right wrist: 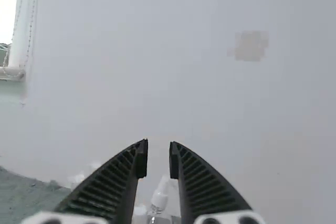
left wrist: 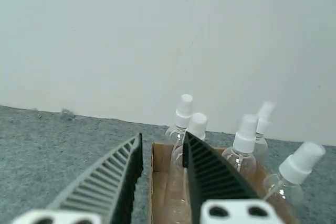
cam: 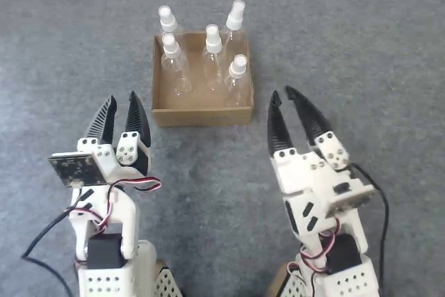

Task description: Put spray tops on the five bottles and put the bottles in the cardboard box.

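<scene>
The cardboard box (cam: 161, 113) sits at the far middle of the grey mat. Several clear bottles with white spray tops stand upright in it, among them one (cam: 174, 60), another (cam: 213, 52) and a third (cam: 238, 78); two more (cam: 167, 20) (cam: 235, 17) stand at its far wall. My left gripper (cam: 123, 99) hovers open and holds nothing, just short of the box's near left corner. My right gripper (cam: 281, 92) is narrowly open with nothing in it, off the box's near right corner. The left wrist view looks past the left gripper (left wrist: 163, 136) to the box (left wrist: 152, 182) and bottles (left wrist: 245, 132). One spray top (right wrist: 160, 195) shows beyond the right gripper (right wrist: 157, 148).
Grey carpet-like mat (cam: 361, 53) spreads free on both sides of the box and between the two arms. A plain white wall (left wrist: 157, 35) rises behind the table's far edge. Cables hang by both arm bases.
</scene>
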You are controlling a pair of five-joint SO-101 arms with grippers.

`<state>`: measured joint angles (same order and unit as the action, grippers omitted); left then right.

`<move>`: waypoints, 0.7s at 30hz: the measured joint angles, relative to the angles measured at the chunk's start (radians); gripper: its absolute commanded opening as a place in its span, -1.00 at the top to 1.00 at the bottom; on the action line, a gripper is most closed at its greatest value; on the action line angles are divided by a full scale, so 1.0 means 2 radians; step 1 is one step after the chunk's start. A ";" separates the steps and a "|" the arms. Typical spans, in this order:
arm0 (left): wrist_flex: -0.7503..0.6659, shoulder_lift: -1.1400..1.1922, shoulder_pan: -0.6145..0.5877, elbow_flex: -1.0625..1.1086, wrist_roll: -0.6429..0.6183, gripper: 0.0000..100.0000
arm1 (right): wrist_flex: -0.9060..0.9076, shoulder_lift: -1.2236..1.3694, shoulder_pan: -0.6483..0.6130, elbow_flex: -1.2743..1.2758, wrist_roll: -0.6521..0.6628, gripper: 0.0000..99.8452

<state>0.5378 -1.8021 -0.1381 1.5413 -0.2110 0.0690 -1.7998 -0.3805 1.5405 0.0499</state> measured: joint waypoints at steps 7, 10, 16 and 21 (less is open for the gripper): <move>0.000 0.000 0.000 0.000 0.000 0.76 | -0.014 0.000 0.071 -0.001 0.000 0.92; 0.000 0.000 0.000 0.000 0.000 0.76 | -0.014 0.000 0.097 -0.001 0.000 0.92; 0.000 0.000 0.000 0.000 0.000 0.76 | -0.008 0.000 0.124 -0.001 0.000 0.92; 0.000 0.000 0.000 0.000 0.000 0.76 | 0.031 -0.002 0.137 0.006 0.000 0.92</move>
<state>0.5378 -1.8021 -0.1381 1.5413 -0.2110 0.1304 -1.8029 -0.1059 1.5528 0.0499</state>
